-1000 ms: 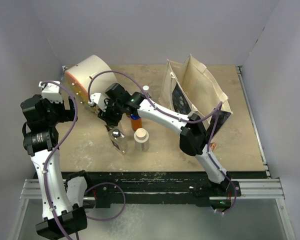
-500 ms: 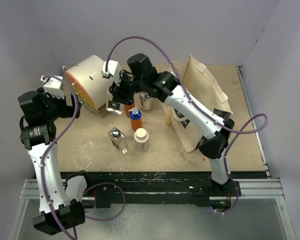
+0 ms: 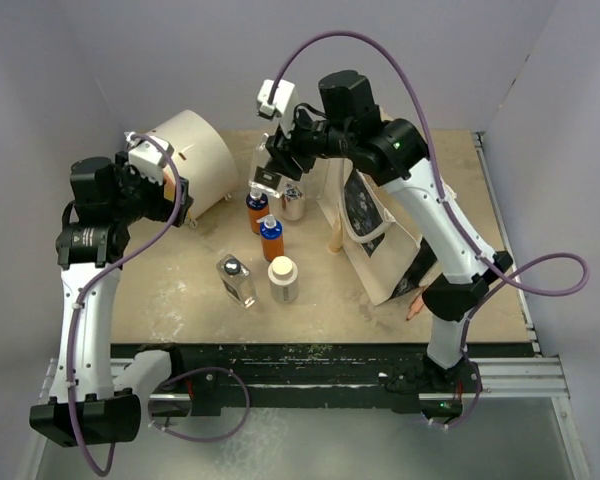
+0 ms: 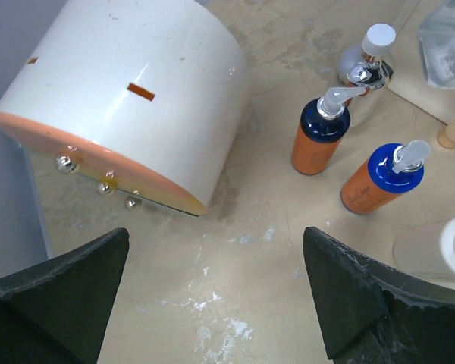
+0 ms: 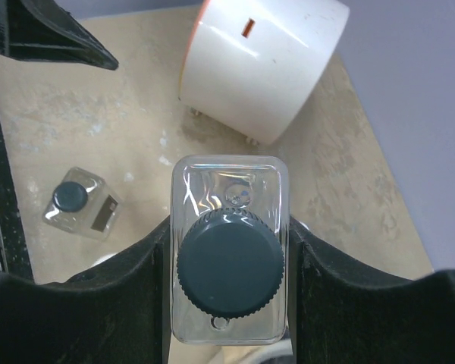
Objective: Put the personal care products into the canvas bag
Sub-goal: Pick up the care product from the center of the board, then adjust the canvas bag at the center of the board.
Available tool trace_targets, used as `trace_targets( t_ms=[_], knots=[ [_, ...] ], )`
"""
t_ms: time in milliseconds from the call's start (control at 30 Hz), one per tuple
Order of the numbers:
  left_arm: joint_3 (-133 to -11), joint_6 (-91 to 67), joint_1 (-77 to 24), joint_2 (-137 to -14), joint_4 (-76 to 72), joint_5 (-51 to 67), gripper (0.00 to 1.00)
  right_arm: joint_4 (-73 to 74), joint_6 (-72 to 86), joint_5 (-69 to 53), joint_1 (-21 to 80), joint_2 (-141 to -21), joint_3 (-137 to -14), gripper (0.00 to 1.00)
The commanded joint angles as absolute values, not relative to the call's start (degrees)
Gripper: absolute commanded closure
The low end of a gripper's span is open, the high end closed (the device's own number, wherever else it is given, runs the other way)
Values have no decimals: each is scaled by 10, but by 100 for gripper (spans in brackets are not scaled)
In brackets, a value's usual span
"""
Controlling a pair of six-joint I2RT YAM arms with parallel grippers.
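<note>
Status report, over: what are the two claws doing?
Right gripper shut on clear black-capped bottle, aloft, short of canvas bag. Left gripper open, empty. Wooden cone beside bag; path above looks clear.

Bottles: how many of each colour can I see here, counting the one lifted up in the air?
Orange bottles: 2
Clear bottles: 2
Silver bottle: 1
Cream bottle: 1
Total: 6

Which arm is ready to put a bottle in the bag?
Right. The right claw grips a clear bottle, held up close to the bag. The left claw is open and empty, over by the white drum.
</note>
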State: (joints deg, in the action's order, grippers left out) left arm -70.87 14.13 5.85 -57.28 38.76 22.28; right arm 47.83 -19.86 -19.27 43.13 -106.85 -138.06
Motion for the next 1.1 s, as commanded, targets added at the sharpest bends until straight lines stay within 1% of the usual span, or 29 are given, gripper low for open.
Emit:
trace_targets(
  t_ms=[0,300,600,867,1067],
  knots=[
    [-753,154,28,-594,375,207,1,429,-220,-203,404,-996,-1430,100],
    [-787,177,-44,-632,377,212,1,445,-234,-159,361,-940,-1439,100],
    [-784,160,-65,-638,364,223,1,441,-245,-104,296,-883,-1405,100],
    [-787,160,-67,-639,365,228,1,442,-264,-82,224,-835,-1329,100],
    [-793,169,-70,-643,377,240,1,450,-286,-112,170,-805,-1245,100]
  ],
)
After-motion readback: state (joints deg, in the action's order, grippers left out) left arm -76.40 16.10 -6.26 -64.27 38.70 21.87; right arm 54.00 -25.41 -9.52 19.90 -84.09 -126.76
